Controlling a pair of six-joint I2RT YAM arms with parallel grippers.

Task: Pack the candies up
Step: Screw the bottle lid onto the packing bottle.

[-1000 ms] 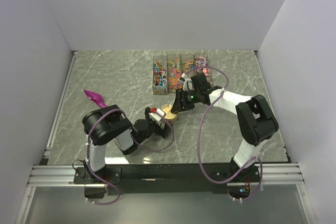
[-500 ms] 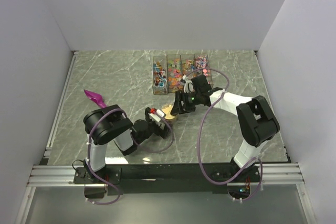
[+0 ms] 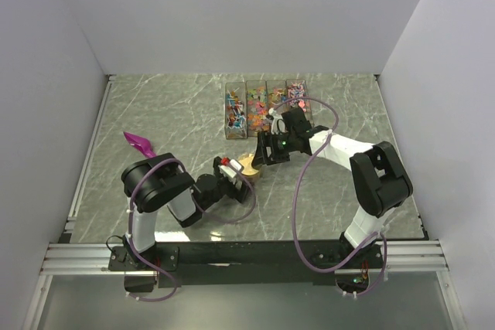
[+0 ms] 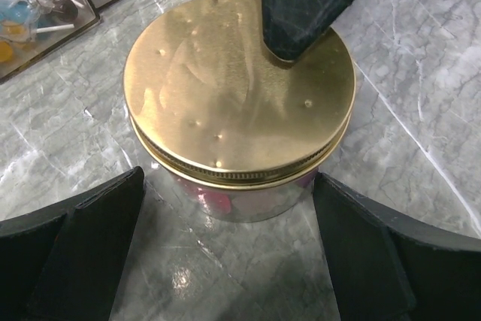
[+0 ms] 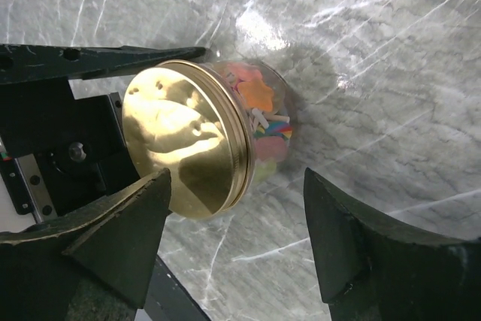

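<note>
Jaws of the left gripper (image 4: 227, 178) stand wide apart, released, one black finger on each side of a small clear round jar (image 5: 267, 122) and neither one touching it. The jar stands upright on the grey marble-patterned table (image 3: 170, 113), closed by a shiny gold metal screw lid (image 4: 225, 88) with small dents in its top. The right gripper (image 5: 237, 178) hangs over the same jar from the far side, its jaws also parted and grasping nothing; in its wrist view the lid sits to the left, overlapped by the left finger's tip, with space only on the right, while in the left wrist view one of its black fingertips lies across the lid's far edge. Through the jar's wall show the candies (image 5: 259, 99), orange, pink and yellow. More candies fill a row of four clear rectangular boxes (image 3: 227, 113) just beyond the right gripper. A magenta plastic scoop (image 3: 139, 143) lies well apart, to the left.
</note>
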